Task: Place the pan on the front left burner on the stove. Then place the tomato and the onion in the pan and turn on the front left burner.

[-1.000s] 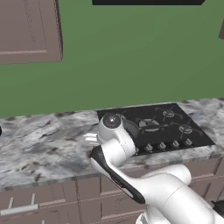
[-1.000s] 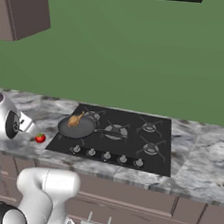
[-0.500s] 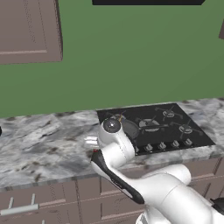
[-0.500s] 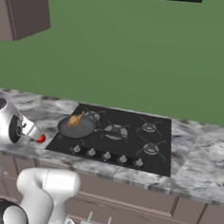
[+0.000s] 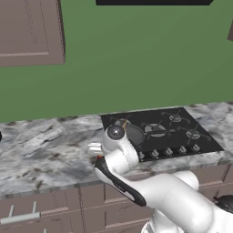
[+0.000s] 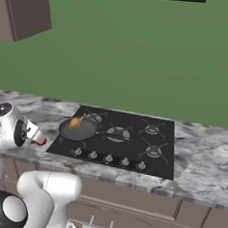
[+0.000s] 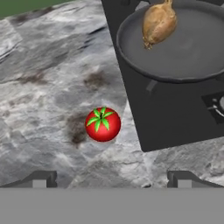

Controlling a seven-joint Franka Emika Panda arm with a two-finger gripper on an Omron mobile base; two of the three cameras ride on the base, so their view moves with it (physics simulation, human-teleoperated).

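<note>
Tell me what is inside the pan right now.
The onion lies inside the pan near its rim. The tomato sits outside on the counter. The burner beneath is covered by the pan.

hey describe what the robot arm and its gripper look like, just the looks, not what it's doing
The arm is glossy white with rounded, bulbous segments, a black band along one link and dark round caps at the joints. No cables or markings are visible. The gripper has two small, dark grey, blocky finger tips with paler faces.
</note>
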